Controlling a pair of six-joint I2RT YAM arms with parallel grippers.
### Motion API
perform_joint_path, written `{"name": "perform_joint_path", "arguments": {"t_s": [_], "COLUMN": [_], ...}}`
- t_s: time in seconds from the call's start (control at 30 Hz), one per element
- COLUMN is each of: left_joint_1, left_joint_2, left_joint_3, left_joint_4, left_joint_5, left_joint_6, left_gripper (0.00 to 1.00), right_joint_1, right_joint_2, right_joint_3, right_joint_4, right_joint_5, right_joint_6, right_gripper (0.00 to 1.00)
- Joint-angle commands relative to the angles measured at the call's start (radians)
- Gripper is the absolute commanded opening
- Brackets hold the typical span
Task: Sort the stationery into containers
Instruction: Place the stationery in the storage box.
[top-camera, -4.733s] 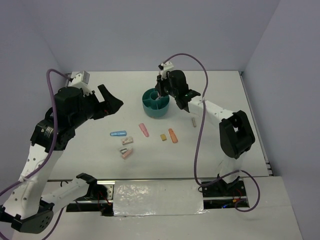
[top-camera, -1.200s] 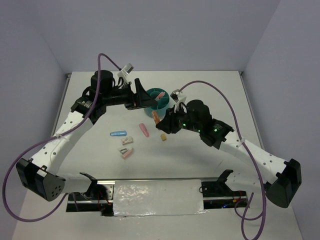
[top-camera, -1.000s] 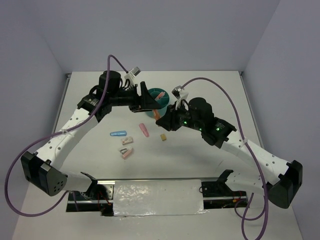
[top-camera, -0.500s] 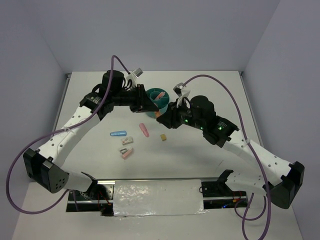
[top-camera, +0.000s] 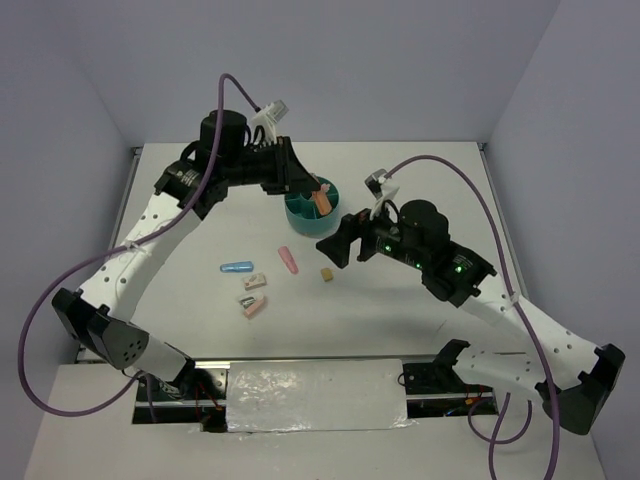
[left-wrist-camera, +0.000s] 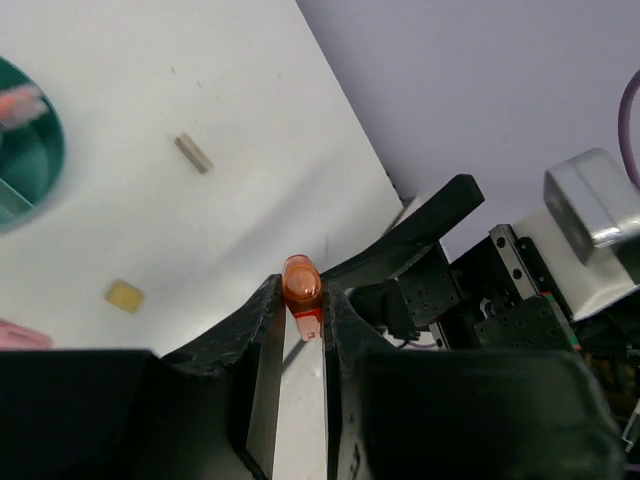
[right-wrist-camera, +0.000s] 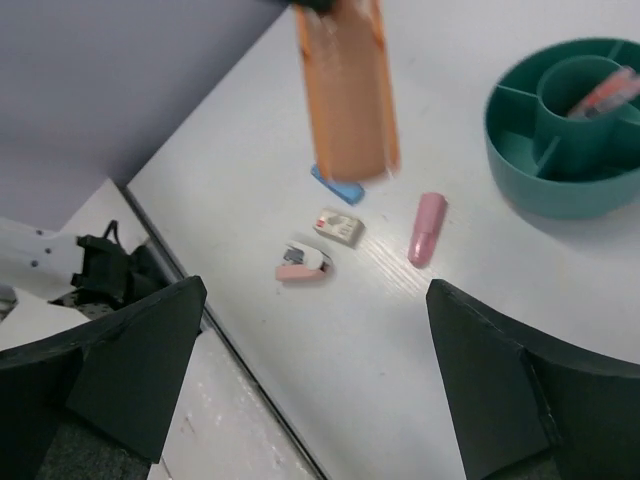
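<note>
Left tool (left-wrist-camera: 302, 300): fingers nearly together, clamped on one orange capsule (left-wrist-camera: 302, 288). The capsule's long axis runs along the fingers, with one rounded end showing past the tips. In the top view the left tool (top-camera: 318, 197) and the orange capsule (top-camera: 322, 201) sit over the opening of the teal tub (top-camera: 296, 211). They are well above it.

Right tool (right-wrist-camera: 315, 290): fingers spread wide, nothing between them. In the top view the right tool (top-camera: 336, 244) sits at about 5 o'clock of the tub, just beside it.

Count, working outward:
- Tubs: one, with inner dividers, toward 12 o'clock on the surface (top-camera: 430, 170).
- Pens: one pink pen (right-wrist-camera: 605, 92), leaning in the tub's centre compartment.
- Capsules: three. One is the held orange one. One pink capsule (top-camera: 289, 260) has its long axis running roughly 11 to 5 o'clock. One light-blue capsule (top-camera: 236, 267) has its long axis running roughly 9 to 3 o'clock.
- Blocks: four. There is one tan block (top-camera: 326, 273) and two pink-white blocks (top-camera: 255, 282) (top-camera: 252, 306). One grey block (left-wrist-camera: 193, 153) shows only in the left wrist view.

The loose pieces lie between 4 and 8 o'clock of the tub, apart from one another. The tan block is nearest the right tool.
</note>
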Motion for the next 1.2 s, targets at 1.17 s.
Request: {"name": "perform_joint_path", "arguments": {"t_s": [1.17], "left_joint_1": [0.166], "left_joint_2": [0.545], "left_joint_3": [0.100], "left_joint_4": [0.346], "left_joint_5": [-0.290], "left_joint_6": [0.481], "left_gripper": [0.12], "right_joint_1": [-0.091], "right_joint_2": [-0.240], "right_joint_3": [0.069], "right_joint_4": [-0.377], "right_joint_5": [0.011], "right_joint_6": [-0.110], "right_gripper": [1.00]}}
